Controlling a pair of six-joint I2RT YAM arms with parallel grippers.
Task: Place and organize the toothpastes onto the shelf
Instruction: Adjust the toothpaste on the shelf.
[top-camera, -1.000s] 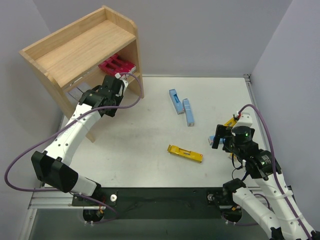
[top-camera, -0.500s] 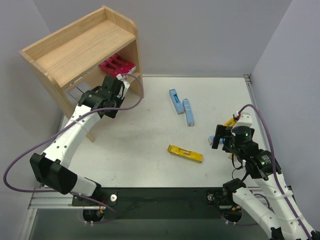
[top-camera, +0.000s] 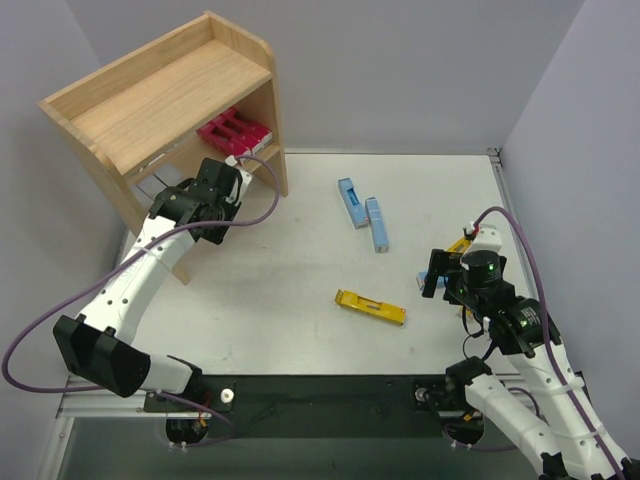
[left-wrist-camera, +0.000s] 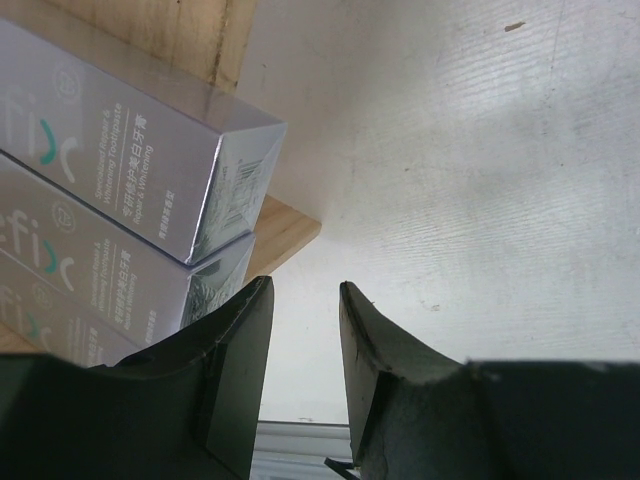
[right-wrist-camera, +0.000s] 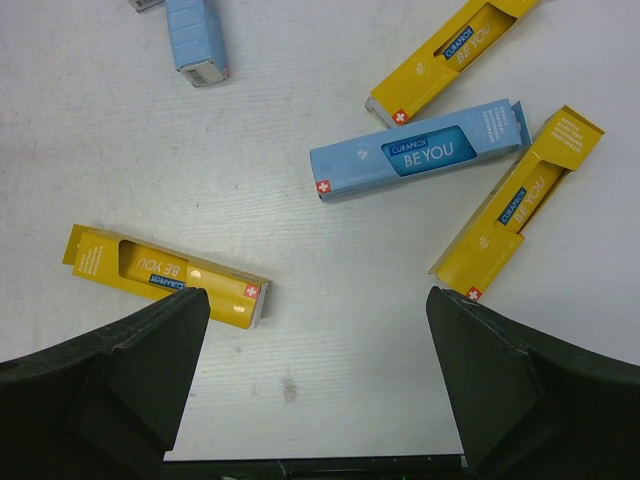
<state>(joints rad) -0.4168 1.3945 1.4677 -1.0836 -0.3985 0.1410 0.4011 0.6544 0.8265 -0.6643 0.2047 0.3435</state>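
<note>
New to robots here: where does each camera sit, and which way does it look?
Top external: high behind the robot, looking down on table, shelf and cartons; left arm and right arm show.
Left wrist: on the left arm, facing silver cartons stacked on the shelf; the narrowly parted left gripper shows.
Right wrist: on the right arm, looking down at yellow and blue cartons; the wide-open right gripper shows.
Shared: top and right wrist both show the lone yellow carton.

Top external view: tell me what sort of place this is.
Probably a robot test cell in a lab: plain grey walls box in a white table, the left arm and right arm are mounted at its near edge, and the shelf and toothpaste cartons look like props.
</note>
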